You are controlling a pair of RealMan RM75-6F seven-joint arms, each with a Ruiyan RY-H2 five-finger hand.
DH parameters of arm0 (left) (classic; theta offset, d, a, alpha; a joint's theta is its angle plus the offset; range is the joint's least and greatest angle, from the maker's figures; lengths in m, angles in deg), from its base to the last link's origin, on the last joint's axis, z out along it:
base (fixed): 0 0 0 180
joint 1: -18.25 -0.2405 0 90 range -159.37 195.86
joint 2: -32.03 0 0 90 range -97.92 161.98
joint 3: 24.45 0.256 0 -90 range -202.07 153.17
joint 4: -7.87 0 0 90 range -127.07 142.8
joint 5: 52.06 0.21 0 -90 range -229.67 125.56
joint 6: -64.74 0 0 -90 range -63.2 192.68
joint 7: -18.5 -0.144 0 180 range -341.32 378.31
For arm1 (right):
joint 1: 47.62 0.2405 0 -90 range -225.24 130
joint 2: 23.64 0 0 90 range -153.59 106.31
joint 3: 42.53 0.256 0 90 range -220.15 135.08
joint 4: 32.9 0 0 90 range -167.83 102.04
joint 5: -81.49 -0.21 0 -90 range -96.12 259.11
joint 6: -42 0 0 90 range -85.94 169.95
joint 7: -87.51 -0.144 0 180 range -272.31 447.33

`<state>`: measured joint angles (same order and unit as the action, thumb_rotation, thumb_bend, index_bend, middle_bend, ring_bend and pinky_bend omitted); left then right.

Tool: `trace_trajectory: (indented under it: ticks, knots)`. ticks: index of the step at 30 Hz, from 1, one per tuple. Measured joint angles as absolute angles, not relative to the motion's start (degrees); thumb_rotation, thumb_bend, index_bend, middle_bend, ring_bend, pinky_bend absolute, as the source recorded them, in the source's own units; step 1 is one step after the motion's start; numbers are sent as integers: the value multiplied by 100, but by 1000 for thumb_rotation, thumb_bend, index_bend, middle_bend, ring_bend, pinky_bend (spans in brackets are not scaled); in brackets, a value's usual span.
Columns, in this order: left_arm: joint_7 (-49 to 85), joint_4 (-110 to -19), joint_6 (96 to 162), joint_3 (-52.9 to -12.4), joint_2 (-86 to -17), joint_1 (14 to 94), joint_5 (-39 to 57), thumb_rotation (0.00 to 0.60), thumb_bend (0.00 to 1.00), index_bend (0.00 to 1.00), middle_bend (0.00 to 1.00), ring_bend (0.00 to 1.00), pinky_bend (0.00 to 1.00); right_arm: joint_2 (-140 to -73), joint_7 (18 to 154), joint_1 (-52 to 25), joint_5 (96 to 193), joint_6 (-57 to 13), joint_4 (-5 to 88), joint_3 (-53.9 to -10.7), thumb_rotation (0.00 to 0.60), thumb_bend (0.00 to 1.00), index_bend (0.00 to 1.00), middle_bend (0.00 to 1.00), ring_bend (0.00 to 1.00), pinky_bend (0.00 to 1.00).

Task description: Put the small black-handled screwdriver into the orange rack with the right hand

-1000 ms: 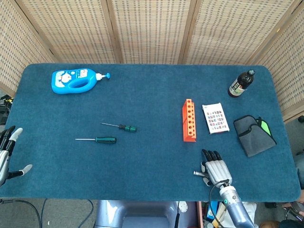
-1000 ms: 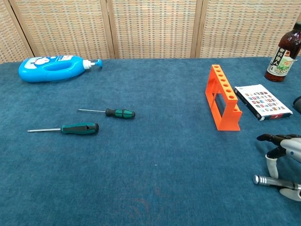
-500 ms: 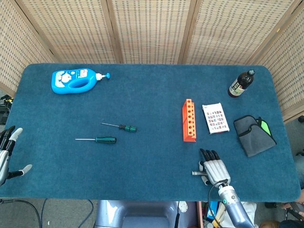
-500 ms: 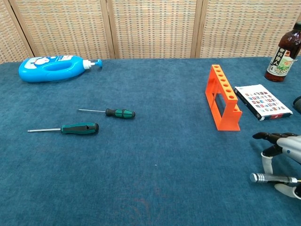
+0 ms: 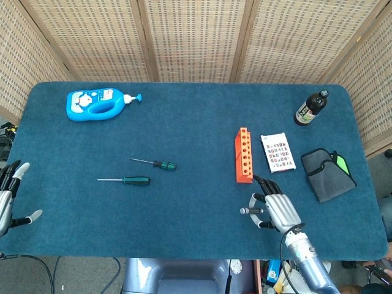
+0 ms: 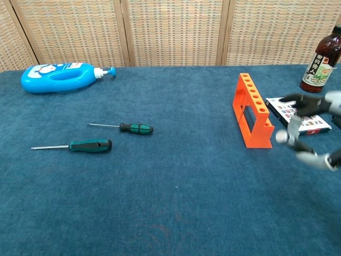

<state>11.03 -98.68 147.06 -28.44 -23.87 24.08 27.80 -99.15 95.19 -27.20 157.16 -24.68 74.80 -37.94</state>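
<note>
Blue felt table (image 5: 196, 135) fills my head view, wicker screens (image 5: 196, 37) behind it. Far left corner: blue detergent bottle (image 5: 98, 103) lying on its side, nozzle pointing toward the middle. Far right corner: dark glass bottle (image 5: 311, 108) standing upright. Near the right edge, a grey pouch (image 5: 328, 174) with a green tab, and just beside it toward the middle a small printed card pack (image 5: 277, 152), flat.

The orange rack (image 5: 244, 155) stands just left of the card pack, its row of holes running away from me. In my chest view it rises as an open frame (image 6: 252, 116).

Two screwdrivers lie left of centre, well apart from the rack, shafts pointing left. The larger green-handled screwdriver (image 5: 125, 180) is nearer me. The small black-handled screwdriver (image 5: 155, 163) lies just beyond it, untouched; in chest view (image 6: 123, 127) it sits flat on bare felt with nothing around it.

My right hand (image 5: 272, 208) hovers just in front of the rack's near end, fingers extended toward the rack, holding a small silver tool that sticks out to the left. Chest view shows it blurred (image 6: 309, 125), raised off the table and overlapping the card pack.

My left hand (image 5: 9, 196) sits off the table's left edge, fingers apart, nothing in it.

Open felt runs between right hand and the screwdrivers.
</note>
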Motion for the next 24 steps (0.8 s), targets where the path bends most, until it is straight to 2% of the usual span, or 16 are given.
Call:
trace_trajectory:
  ticks: [6,14,17,24]
  knots:
    - [997,-10100,14603,-2958,-2256,2541,2689,600,0,0,0,0,0,-9218,8432,-2435,15484,-2207,8079,-3059,600,357,627,0,0,0]
    - [820,-10624,14364,-3105,-1907,2786,2592,600,0,0,0,0,0,-8988,7450,-1842,14372,-1647,8084,-2062,600,389,629,0,0,0]
    - [705,-10821,14388,-3184,-1787,2841,2557,600,0,0,0,0,0,-9059,7256,-1569,13970,-1430,7828,-1826,600,391,629,0,0,0]
    - [508,-10978,14495,-3295,-1718,2929,2467,600,0,0,0,0,0,-9509,6851,-1111,13677,-1045,7037,-1645,600,391,630,0,0,0]
